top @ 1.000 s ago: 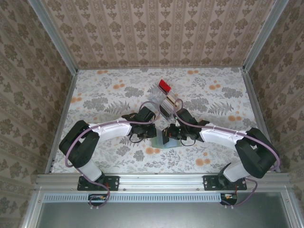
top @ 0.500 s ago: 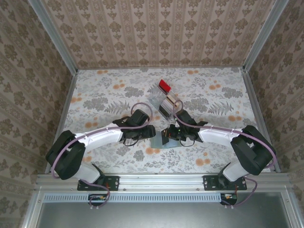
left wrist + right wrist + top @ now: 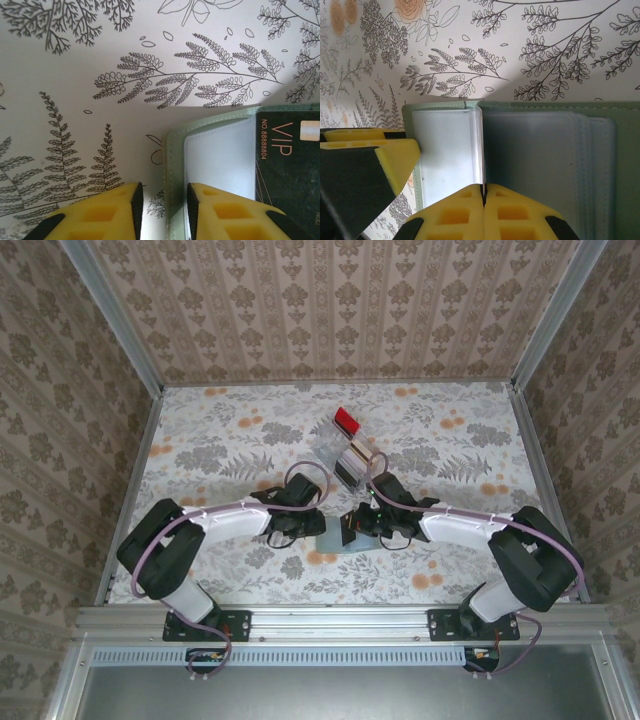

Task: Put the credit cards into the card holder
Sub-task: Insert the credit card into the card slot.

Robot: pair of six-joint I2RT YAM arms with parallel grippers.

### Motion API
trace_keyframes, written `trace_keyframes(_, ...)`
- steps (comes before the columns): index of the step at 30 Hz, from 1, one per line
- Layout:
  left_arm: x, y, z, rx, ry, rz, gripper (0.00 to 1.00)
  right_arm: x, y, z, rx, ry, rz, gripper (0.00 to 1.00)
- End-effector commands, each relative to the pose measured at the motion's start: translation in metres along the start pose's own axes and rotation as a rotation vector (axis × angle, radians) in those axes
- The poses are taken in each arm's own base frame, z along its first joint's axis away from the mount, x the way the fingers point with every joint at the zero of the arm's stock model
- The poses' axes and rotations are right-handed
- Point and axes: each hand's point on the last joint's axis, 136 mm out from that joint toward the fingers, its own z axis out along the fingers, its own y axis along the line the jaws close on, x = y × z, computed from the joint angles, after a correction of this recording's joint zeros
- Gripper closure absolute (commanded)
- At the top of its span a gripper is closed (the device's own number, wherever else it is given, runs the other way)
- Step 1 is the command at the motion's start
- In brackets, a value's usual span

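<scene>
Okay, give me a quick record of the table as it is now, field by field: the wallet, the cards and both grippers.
card holder: sage green, lying open on the floral table, clear inner pockets showing
right gripper: shut, pinching a thin clear inner leaf of the card holder
left gripper: jaws apart, straddling one edge of the card holder
VIP card: dark green, on the open card holder; cannot tell if it is slotted
clear tray: beyond the grippers, red end piece
credit cards: stacked in the clear tray

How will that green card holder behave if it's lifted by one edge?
Probably floppy: the card holder lies open at a fold, so it would likely sag or close. Its clear sleeves look thin and glossy, perhaps slippery. Flat and thin, likely light.
</scene>
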Motion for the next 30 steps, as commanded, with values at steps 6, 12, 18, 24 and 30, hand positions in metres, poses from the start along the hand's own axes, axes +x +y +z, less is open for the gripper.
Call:
trace_keyframes(6,-0.001,-0.004,0.004,-0.001,0.013,0.018,0.76,-0.001,-0.002,-0.013,-0.039,-0.012,0.002,0.97)
trace_keyframes(12,0.0,-0.002,0.007,-0.017,0.025,0.027,0.78,0.008,-0.008,0.002,-0.061,0.022,0.013,0.97)
trace_keyframes(18,0.003,0.0,0.011,-0.028,0.037,0.025,0.79,0.017,-0.007,0.016,-0.106,0.054,0.028,0.97)
trace_keyframes(24,0.004,0.002,0.012,-0.037,0.044,0.024,0.8,0.02,-0.019,0.018,-0.06,0.052,0.044,0.97)
trace_keyframes(30,0.004,0.001,0.012,-0.036,0.045,0.025,0.8,0.031,-0.008,0.025,-0.109,0.103,0.026,0.96)
